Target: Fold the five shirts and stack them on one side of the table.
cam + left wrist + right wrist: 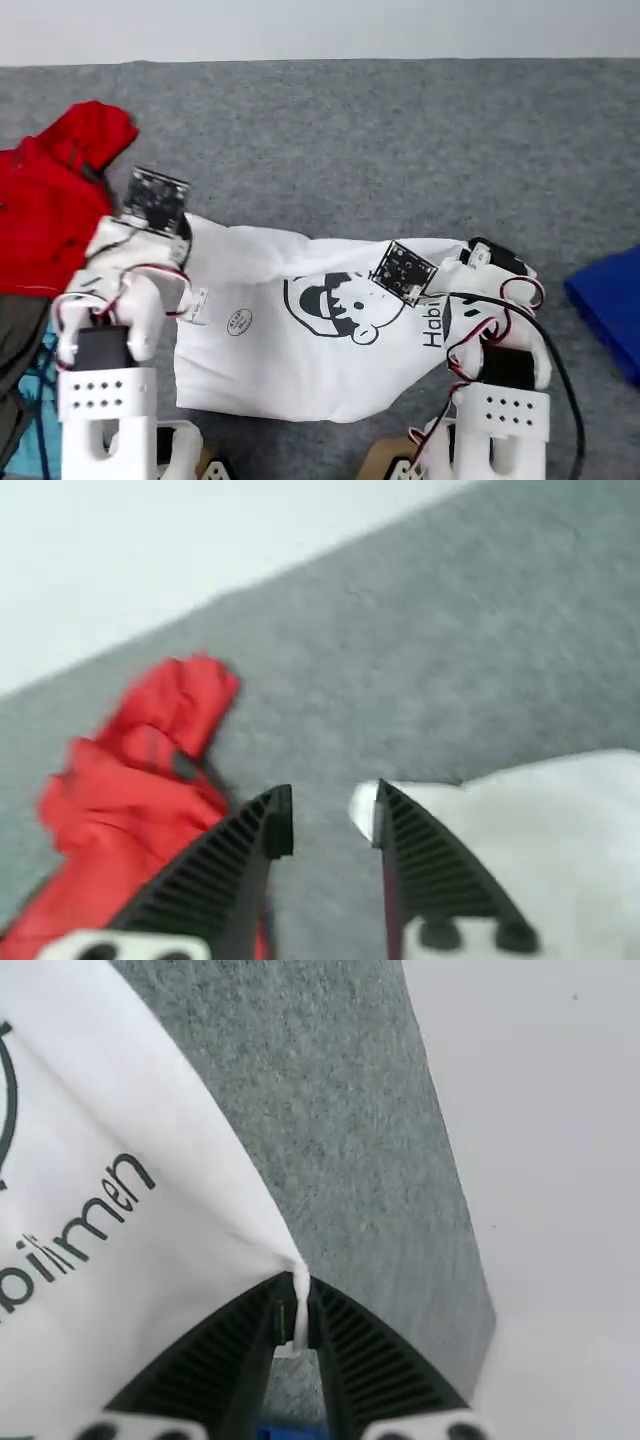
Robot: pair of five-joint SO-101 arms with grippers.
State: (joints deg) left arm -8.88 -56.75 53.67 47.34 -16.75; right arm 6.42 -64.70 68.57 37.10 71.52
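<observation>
A white shirt (300,350) is spread across the lower middle of the high view. Its right edge is pinched in the closed right gripper (297,1305). The left gripper (325,820) is held narrowly parted beside the shirt's left corner. A red shirt (50,200) is bunched at the left edge, and a blue shirt (610,300) is seen at the right edge.

The white shirt (300,350), printed with a black cartoon figure and lettering, lies spread and wrinkled across the middle of the table by its front edge, one corner pinched between the closed fingers of the right gripper (296,1305). A red shirt (45,205) sits crumpled at the left edge, with a dark grey shirt (15,340) and a teal shirt (35,395) bunched beside it toward the front left corner. A blue shirt (612,300) lies at the right edge.
</observation>
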